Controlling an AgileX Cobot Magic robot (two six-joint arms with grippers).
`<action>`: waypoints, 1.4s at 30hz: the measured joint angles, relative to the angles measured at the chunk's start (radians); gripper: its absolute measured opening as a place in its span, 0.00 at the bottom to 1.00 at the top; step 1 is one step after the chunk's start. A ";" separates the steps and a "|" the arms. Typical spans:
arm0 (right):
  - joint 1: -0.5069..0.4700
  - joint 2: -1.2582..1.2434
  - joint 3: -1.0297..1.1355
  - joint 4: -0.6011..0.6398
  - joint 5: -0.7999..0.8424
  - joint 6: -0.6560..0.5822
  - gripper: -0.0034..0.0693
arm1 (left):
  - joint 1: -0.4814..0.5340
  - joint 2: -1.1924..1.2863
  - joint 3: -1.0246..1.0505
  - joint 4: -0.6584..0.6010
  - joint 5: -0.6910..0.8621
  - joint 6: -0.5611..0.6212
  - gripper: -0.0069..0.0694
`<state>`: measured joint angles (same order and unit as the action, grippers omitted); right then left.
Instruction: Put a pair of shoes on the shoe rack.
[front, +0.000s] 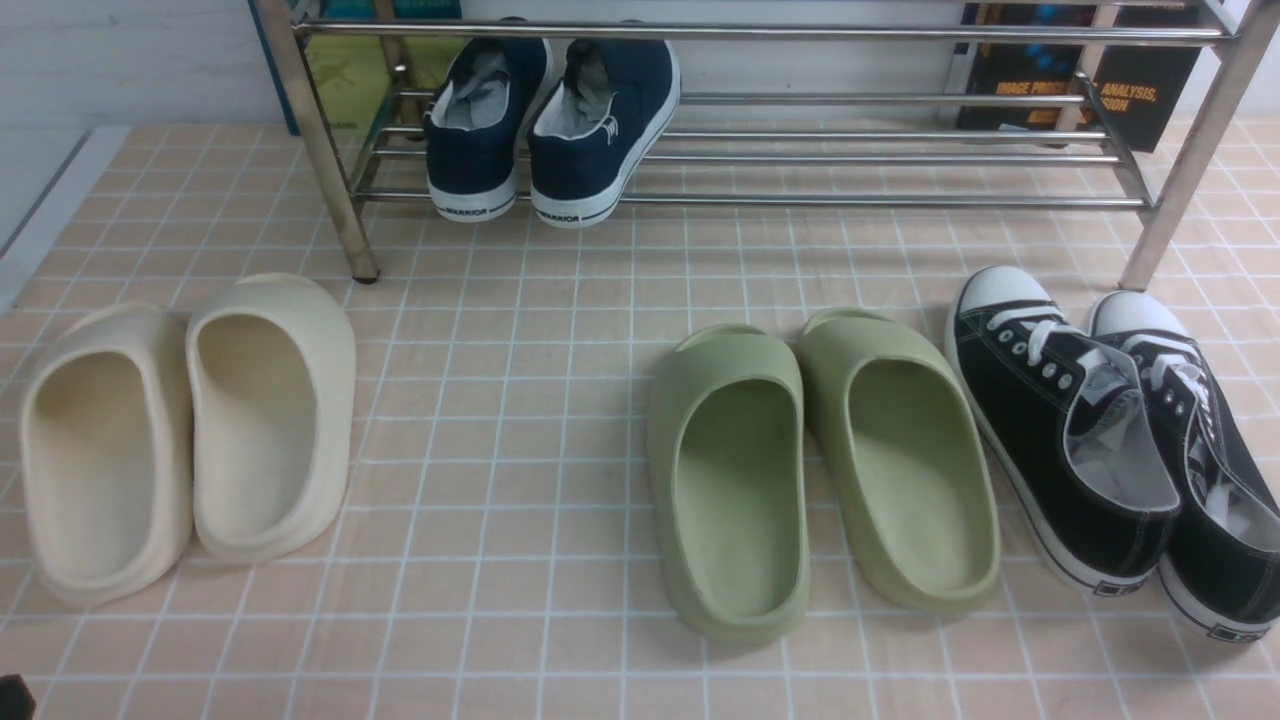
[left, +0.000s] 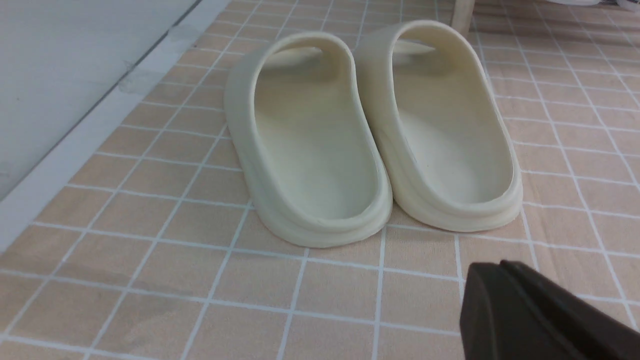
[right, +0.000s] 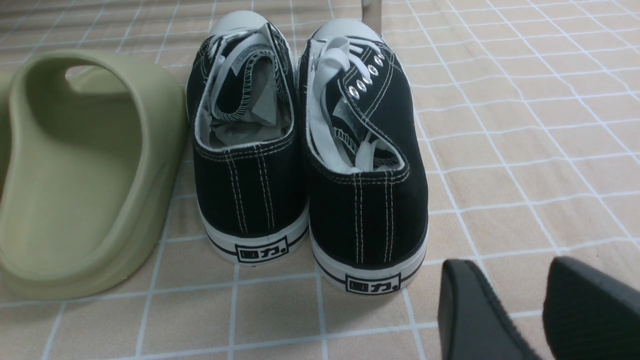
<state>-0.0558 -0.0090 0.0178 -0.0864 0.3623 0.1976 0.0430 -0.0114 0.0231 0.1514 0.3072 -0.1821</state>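
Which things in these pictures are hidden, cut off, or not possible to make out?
- Left tool: left wrist view shows one dark finger, cut by the frame edge; the tool is shut.
- Front view: only a dark tip of the left tool is visible, at the bottom left corner.
- Black sneakers: the right one is cut by the frame edge in the front view.
- Shoe rack: top is cut off in the front view.
- Navy shoes: toes are hidden behind their own heels.

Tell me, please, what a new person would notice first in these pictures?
Probably the navy slip-ons, side by side on the steel shoe rack at the back. Then three pairs in a row on the tiled floor: cream slides left, green slides middle, black sneakers right.
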 joint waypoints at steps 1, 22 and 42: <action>0.000 0.000 0.000 0.000 0.000 0.000 0.38 | 0.000 0.000 0.003 -0.003 -0.001 0.000 0.11; 0.000 0.000 0.000 0.000 0.000 0.000 0.38 | 0.000 0.000 0.002 -0.080 0.052 0.155 0.11; 0.000 0.000 0.000 0.000 0.000 -0.001 0.38 | 0.000 0.000 0.002 -0.080 0.052 0.157 0.14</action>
<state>-0.0558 -0.0090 0.0178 -0.0864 0.3623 0.1966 0.0430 -0.0114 0.0256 0.0711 0.3593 -0.0246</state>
